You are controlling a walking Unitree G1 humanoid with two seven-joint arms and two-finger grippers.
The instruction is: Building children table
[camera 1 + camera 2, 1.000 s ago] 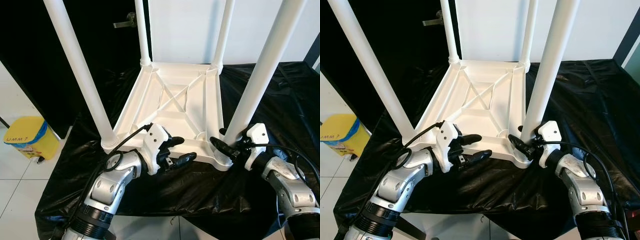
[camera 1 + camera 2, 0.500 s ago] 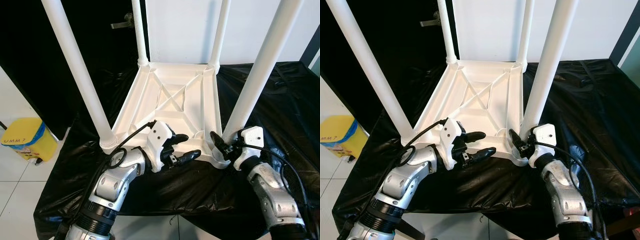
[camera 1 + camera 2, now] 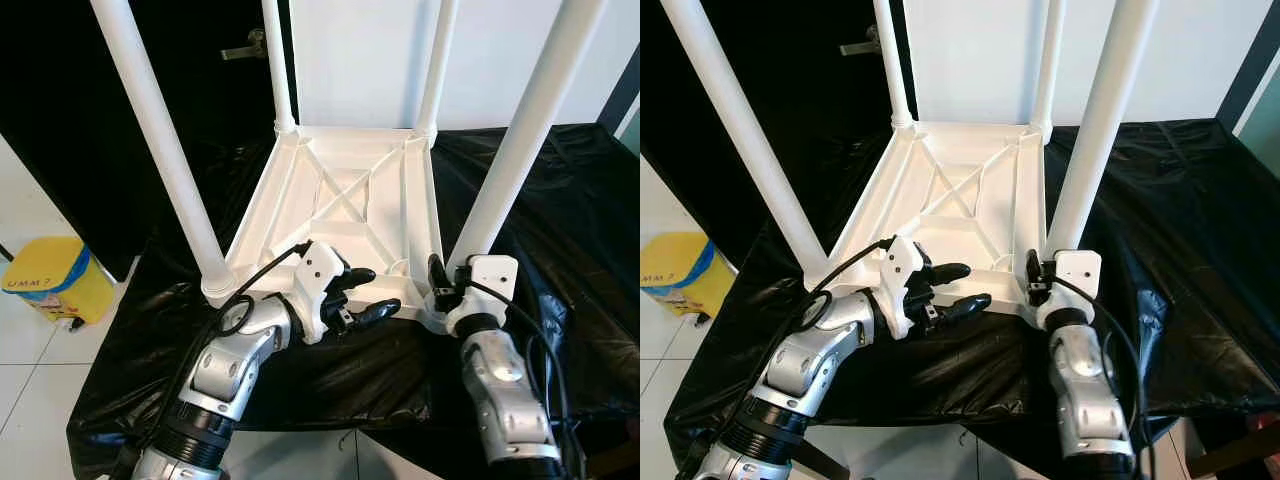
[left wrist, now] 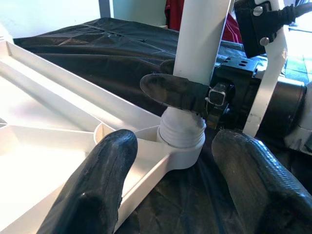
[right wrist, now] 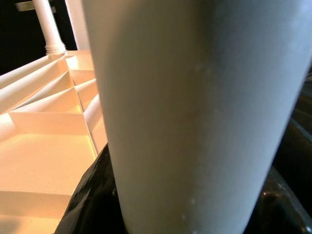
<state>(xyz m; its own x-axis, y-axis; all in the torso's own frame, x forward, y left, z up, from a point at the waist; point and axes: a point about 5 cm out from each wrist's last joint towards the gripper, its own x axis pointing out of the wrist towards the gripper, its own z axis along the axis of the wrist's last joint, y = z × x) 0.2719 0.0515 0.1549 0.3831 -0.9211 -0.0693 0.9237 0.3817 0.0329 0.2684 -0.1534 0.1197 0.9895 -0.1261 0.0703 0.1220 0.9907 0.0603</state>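
Two grippers work at the near edge of the upturned white table, which lies on black sheeting. The left gripper spreads its fingers wide, holding nothing, straddling the table's near rim. Just to its right, the right gripper clamps the near-right leg at its socket. Beyond them three more legs rise.

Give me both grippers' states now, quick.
Left gripper: open, straddling the table frame.
Right gripper: shut on the near right leg.
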